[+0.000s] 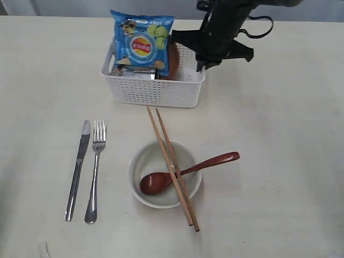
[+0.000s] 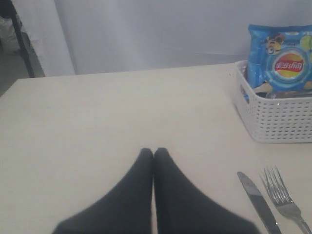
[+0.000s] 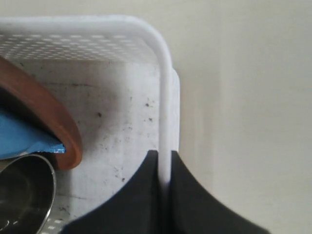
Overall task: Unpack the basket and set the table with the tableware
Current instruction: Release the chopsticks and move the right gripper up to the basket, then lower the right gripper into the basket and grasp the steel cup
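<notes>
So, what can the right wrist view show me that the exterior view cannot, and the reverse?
Only the right wrist view: the right gripper shut on the basket wall, one finger inside and one outside, plus the speckled basket floor.
Only the exterior view: the knife, the fork, and the bowl with the spoon resting in it and the chopsticks laid across it.
Both: the basket, with the brown plate and the blue chip bag inside it.
</notes>
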You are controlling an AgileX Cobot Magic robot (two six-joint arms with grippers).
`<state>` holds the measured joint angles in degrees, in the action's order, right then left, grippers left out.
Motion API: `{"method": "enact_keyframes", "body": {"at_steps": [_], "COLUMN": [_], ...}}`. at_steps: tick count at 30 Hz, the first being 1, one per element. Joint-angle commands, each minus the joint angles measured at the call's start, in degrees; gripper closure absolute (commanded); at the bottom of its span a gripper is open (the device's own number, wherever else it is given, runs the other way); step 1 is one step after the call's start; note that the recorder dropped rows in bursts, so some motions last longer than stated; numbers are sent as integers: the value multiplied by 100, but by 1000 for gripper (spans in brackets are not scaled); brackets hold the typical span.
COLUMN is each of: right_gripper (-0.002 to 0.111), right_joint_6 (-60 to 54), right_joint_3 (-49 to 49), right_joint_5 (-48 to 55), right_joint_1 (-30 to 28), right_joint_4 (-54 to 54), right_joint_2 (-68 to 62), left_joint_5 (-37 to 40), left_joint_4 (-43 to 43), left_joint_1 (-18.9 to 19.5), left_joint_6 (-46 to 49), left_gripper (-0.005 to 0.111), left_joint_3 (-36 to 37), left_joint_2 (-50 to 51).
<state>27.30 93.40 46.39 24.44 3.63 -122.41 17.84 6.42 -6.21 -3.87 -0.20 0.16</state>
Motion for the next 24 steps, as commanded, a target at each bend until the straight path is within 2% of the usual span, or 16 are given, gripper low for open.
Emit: {"method": "enact_keyframes", "body": {"at_steps": [1,11,13,18,20,24], "right_gripper": [109,108,99,61,57,61], "right_joint_6": [12,-996,-1010,-1042,-1223,-1529], "right_joint_3": [37,37,37,37,47,47], "right_joint_5": [198,695,723,859,967,1132], "right_joint_1": [-538,-1014,-1059,-1095,-1095,-1095], "right_joint_4": [-113,-115,-114,-114,-114,-90], "right_joint_2": [42,42,42,42,65,289], "left_joint_5": [-41,-41,-41,-41,-41,-41], "left_joint_4": [-68,-68,-68,-68,-68,-68], "left_joint_1": [-37,-37,-37,-37,-37,-37], "left_joint_6": [0,0,0,0,0,0], "left_gripper": [107,107,107,107,107,107], "left_joint_3": [20,20,20,20,20,20], "left_joint_2": [-16,-16,-16,-16,-16,-16]}}
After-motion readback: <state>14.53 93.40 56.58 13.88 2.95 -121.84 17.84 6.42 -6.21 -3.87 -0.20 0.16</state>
